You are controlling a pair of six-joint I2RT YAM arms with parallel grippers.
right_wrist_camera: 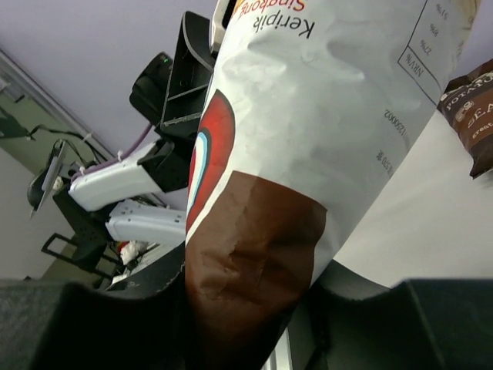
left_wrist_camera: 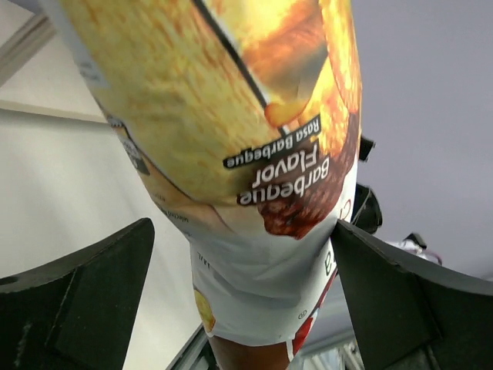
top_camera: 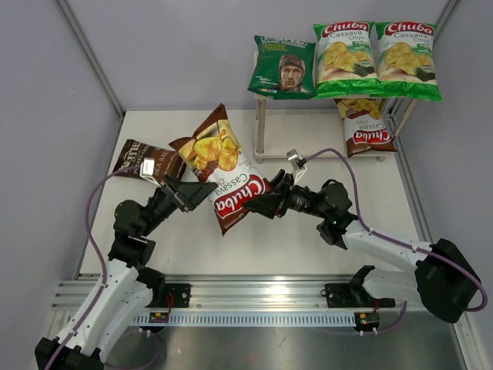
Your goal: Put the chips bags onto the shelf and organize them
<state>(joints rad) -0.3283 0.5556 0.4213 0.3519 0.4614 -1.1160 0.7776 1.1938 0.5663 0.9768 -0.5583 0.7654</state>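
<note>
Right jaws clamp brown Chuba bag (top_camera: 225,171) at its brown end; left jaws wide astride it. Likely light, slick, crushable: grip seams.

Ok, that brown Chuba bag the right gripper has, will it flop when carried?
Probably floppy: the brown Chuba bag creases where the right gripper pinches its end. Likely light, since that one pinch seems to hold it up. Its glossy film might slip.

6 chips bags (top_camera: 231,179) and 1 shelf (top_camera: 260,123).
</note>
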